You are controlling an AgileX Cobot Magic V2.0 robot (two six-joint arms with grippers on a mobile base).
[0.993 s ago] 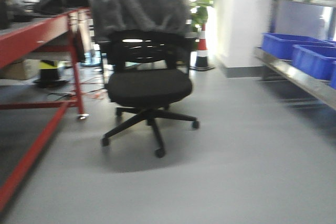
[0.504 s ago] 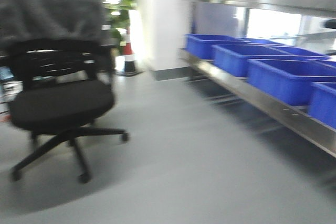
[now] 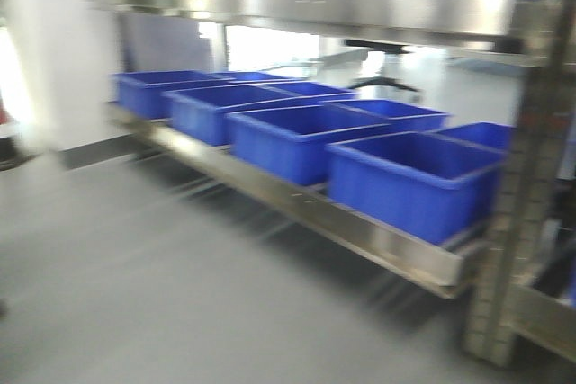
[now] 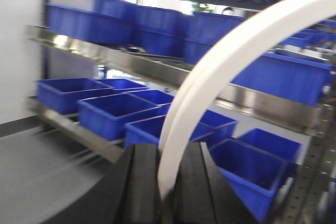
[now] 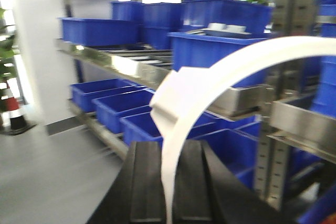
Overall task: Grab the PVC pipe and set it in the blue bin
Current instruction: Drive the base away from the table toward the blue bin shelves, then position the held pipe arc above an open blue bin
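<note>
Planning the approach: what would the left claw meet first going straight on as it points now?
Likely the blue bin on the rack's lower shelf, right beyond the left claw, which clamps the PVC pipe. Blur leaves depth unsure.

Our front view has swung to the right since a second ago; the black office chair and the red workbench that filled it then have slid out past the left edge, and the white pillar (image 3: pixel 45 51), once right of centre, now stands at far left. The row of blue bins (image 3: pixel 297 146) on the steel shelf (image 3: pixel 360 229), only at right before, now spans the frame and looms larger; a steel upright (image 3: pixel 522 222) has come in at right.
</note>
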